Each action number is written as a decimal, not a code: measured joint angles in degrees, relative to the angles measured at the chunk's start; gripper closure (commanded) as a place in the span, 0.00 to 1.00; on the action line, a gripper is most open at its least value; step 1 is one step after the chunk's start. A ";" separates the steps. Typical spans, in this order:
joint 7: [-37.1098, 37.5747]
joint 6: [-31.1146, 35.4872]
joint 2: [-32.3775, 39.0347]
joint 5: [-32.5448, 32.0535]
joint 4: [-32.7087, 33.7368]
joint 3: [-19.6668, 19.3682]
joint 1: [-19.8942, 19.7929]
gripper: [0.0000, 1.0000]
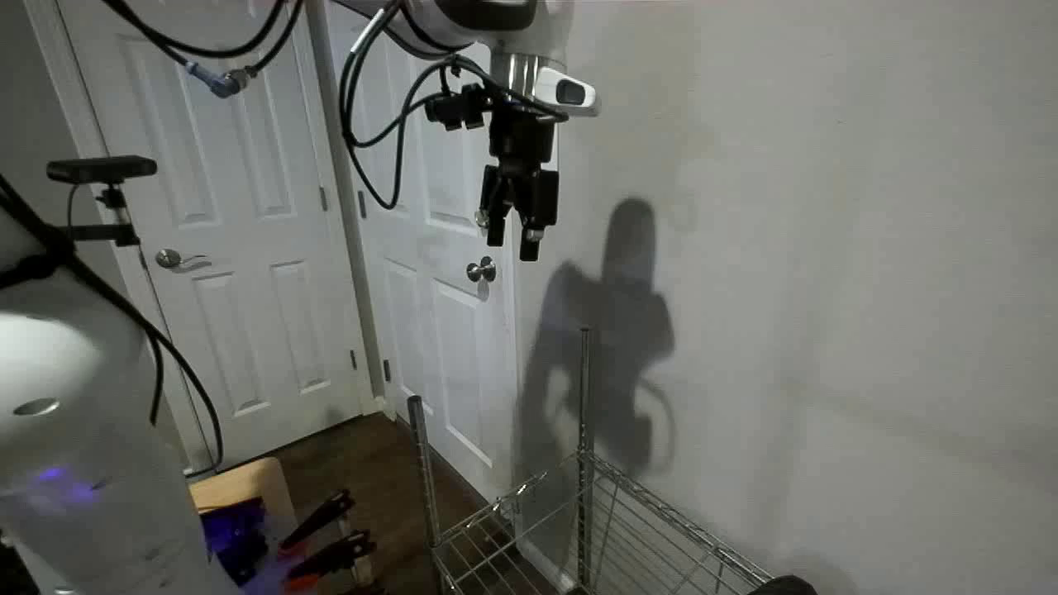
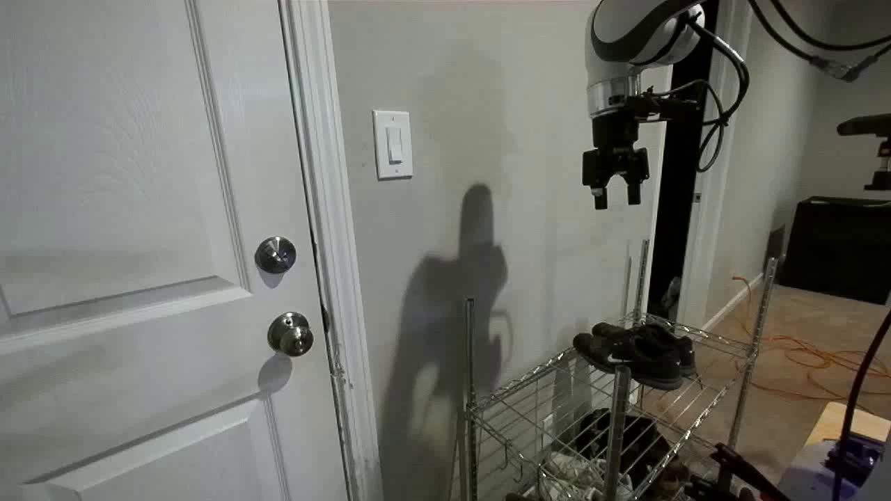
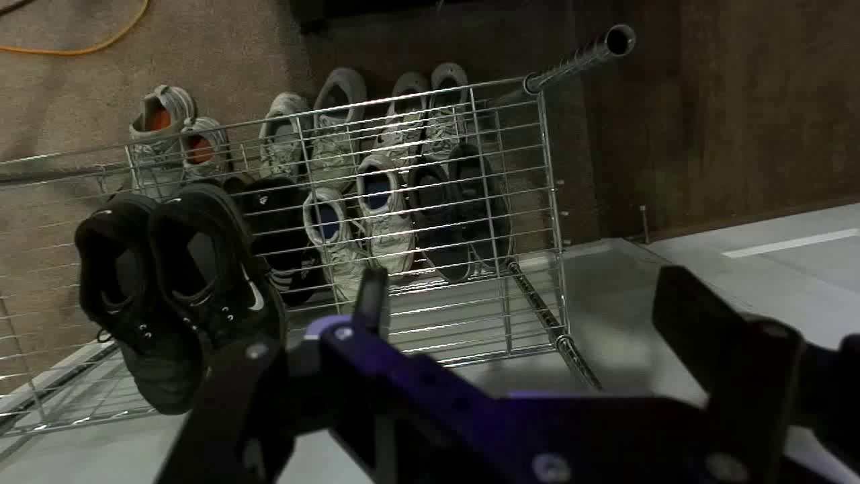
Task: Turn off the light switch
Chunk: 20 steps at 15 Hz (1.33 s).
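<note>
The light switch (image 2: 394,145) is a white wall plate with a rocker, on the wall beside the door frame in an exterior view. It does not show in the wrist view, and I cannot make it out in the exterior view with the two doors. My gripper (image 2: 617,200) hangs pointing down in the air, well to the right of the switch and apart from it. The gripper also shows in an exterior view (image 1: 512,246) and in the wrist view (image 3: 524,289). Its fingers are spread, with nothing between them.
A wire rack (image 2: 617,431) stands against the wall below the gripper; it also shows in the wrist view (image 3: 554,202). Black shoes (image 2: 637,351) lie on its top shelf. A door with a metal knob (image 2: 290,334) stands left of the switch. Cables (image 1: 351,124) loop beside the arm.
</note>
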 measured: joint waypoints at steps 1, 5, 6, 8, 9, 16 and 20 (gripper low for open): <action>0.00 0.00 0.00 0.00 0.00 0.00 0.00 0.00; 0.00 0.00 0.00 0.00 0.00 0.00 0.00 0.00; 0.00 0.00 0.00 0.00 0.00 0.00 0.00 0.00; 0.00 0.00 0.00 0.00 0.00 0.00 0.00 0.00; 0.00 0.00 0.00 0.00 0.00 0.00 0.00 0.00; 0.00 0.00 0.00 0.00 0.00 0.00 0.00 0.00; -0.02 0.11 0.22 -0.25 0.30 1.14 0.69 0.00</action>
